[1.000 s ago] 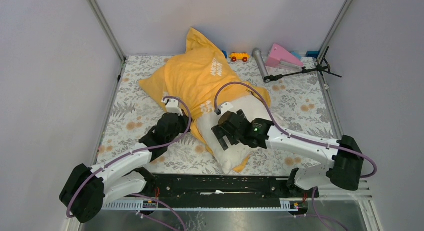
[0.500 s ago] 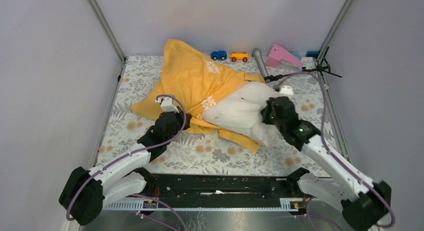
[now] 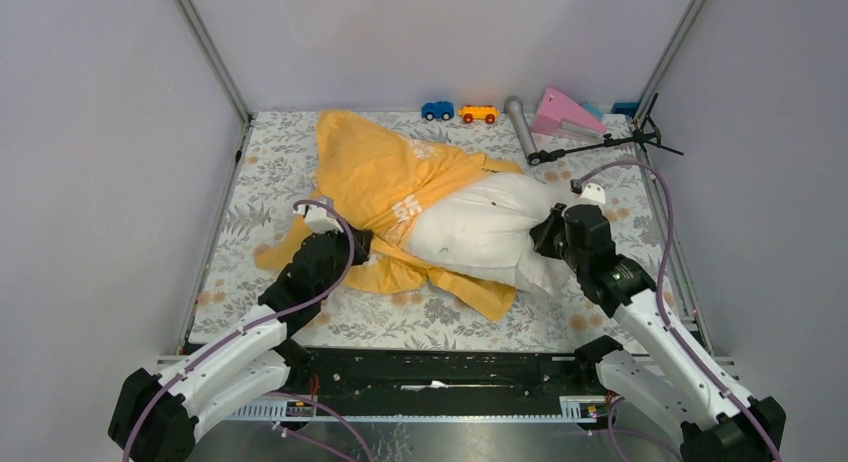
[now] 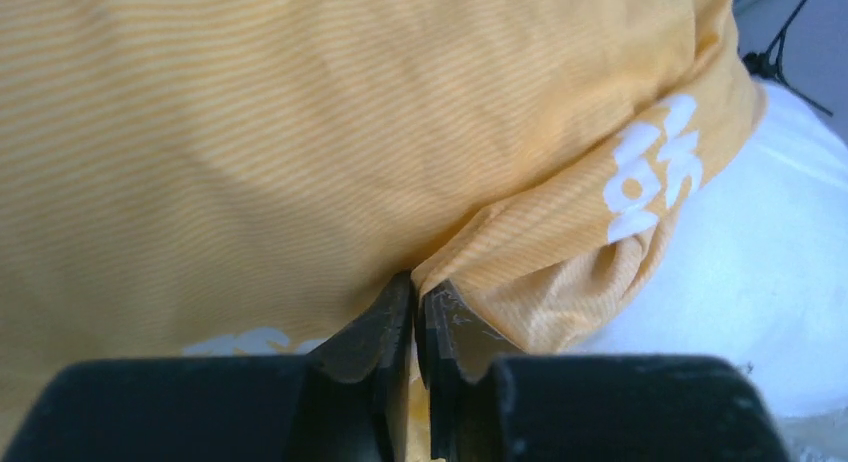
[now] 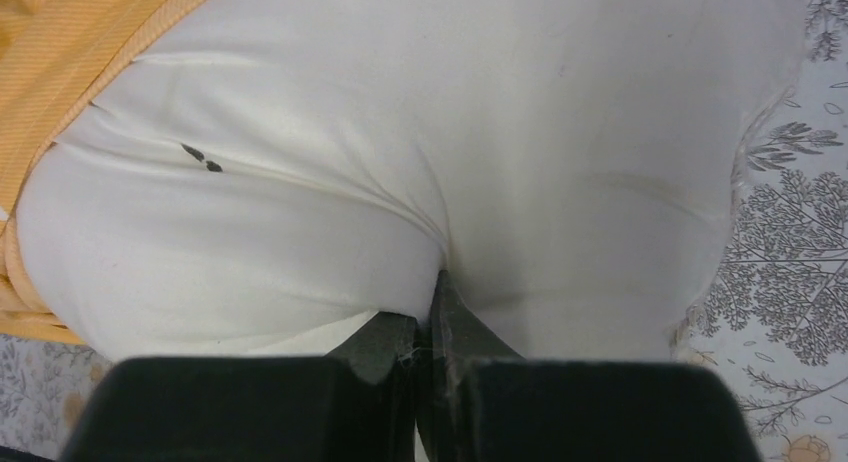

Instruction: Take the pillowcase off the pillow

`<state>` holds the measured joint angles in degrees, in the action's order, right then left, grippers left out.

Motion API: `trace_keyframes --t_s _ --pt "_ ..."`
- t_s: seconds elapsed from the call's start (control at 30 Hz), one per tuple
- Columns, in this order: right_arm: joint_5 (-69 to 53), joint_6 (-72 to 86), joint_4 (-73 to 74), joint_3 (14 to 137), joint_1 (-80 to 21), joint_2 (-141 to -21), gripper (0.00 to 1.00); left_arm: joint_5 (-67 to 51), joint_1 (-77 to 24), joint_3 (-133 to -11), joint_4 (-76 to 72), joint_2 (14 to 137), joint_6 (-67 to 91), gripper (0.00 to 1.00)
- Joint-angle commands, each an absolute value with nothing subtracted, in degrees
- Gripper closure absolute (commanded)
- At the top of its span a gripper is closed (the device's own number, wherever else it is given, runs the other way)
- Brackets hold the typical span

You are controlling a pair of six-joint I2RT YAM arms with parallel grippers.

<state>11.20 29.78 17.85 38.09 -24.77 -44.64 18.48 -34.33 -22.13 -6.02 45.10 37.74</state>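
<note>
Floral table cloth (image 3: 250, 162), pillow (image 3: 480, 227) half inside pillowcase (image 3: 370, 172), left fingers (image 4: 385, 322) pinching pillowcase, right fingers (image 5: 458, 332) pinching pillow

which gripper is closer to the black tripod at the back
Right. The right gripper, clamped on the pillow, sits close by the black tripod; the left gripper, clamped on the pillowcase, is far to its left.
</note>
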Motion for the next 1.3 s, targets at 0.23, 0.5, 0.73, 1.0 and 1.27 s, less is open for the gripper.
trace_keyframes --t_s 0.23,0.5,0.73,1.0,1.27 --pt "0.4 35.5 9.8 56.2 -22.7 -60.4 1.00 -11.8 -34.5 -18.0 -21.7 43.3 30.5 0.12" --pt "0.4 36.6 8.1 60.7 -22.7 -62.1 1.00 8.8 -50.8 -17.0 -8.5 36.7 45.2 0.01" --pt "-2.1 38.1 8.2 63.5 -22.7 -60.5 1.00 8.7 -55.0 -13.0 -19.4 44.6 50.8 0.01" --pt "-4.3 38.6 9.2 66.1 -22.7 -58.4 1.00 12.2 -56.5 -13.0 -32.0 55.8 54.7 0.01" --pt "-2.8 37.8 11.8 66.7 -22.7 -56.2 1.00 19.0 -56.5 -16.8 -38.2 69.0 56.1 0.07"
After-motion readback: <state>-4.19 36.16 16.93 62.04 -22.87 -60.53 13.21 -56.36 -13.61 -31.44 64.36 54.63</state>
